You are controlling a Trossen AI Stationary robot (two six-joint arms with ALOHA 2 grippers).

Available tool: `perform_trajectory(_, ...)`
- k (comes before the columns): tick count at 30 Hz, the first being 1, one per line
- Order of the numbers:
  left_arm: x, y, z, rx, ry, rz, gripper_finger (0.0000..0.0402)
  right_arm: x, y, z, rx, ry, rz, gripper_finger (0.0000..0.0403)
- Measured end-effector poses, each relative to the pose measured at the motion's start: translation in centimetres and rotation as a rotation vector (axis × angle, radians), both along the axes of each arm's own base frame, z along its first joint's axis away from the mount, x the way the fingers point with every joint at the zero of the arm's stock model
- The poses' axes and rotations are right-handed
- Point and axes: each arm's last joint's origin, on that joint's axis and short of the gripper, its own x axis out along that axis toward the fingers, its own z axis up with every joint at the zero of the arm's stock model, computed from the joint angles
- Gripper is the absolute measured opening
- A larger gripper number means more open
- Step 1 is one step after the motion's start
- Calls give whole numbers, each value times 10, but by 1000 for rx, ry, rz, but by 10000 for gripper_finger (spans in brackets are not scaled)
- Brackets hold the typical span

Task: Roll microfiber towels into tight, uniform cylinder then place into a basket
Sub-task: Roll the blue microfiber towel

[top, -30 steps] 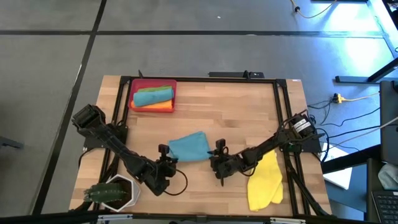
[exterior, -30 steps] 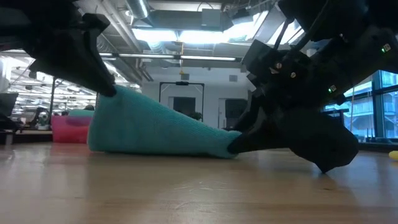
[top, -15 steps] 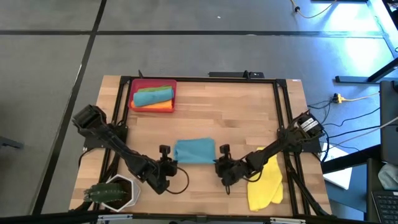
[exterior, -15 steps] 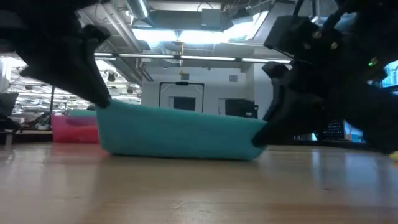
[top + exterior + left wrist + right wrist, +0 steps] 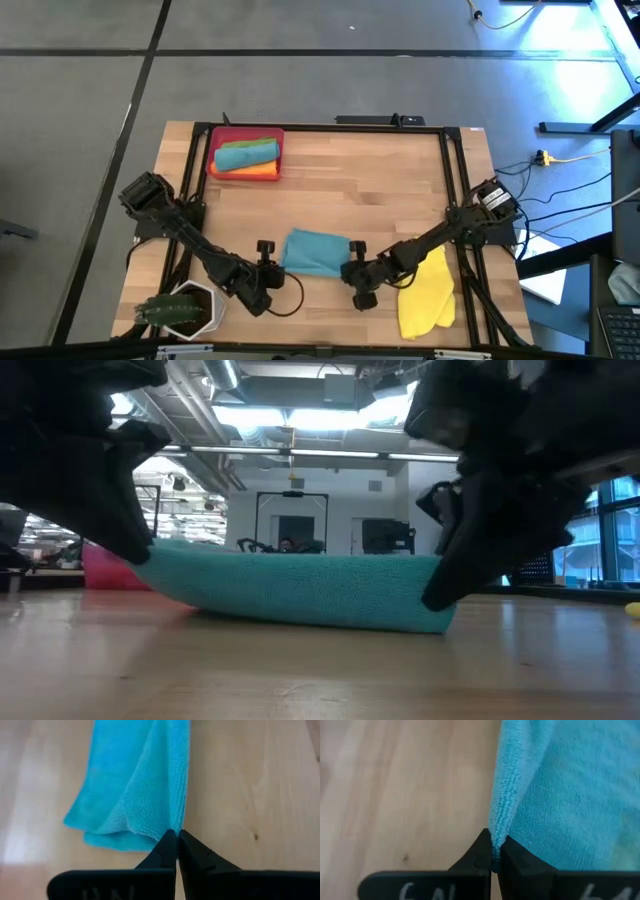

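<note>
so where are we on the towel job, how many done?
Done: the red basket holds teal, green and orange towels. In hand: the left gripper and right gripper each pinch a corner of the second teal towel, stretched between them, not yet rolled. Left: the yellow towel, unrolled beside the right arm.

The teal-blue towel is showing a nubby, matt looped microfibre weave. The counter is looking like smooth pale wood planking with a faint sheen. The fingers pinching the cloth are appearing matt black plastic.
</note>
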Motion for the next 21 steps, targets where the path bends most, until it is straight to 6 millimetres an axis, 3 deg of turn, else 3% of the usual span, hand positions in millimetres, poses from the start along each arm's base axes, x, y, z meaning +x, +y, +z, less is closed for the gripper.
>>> perform_trajectory(12,14,17,-4,-120,107,-40,0,9,-22,-7,196,8,19,10)
perform_trajectory(21,-3,43,-14,-364,-114,-104,0,-18,-47,-35,405,-171,-5,9)
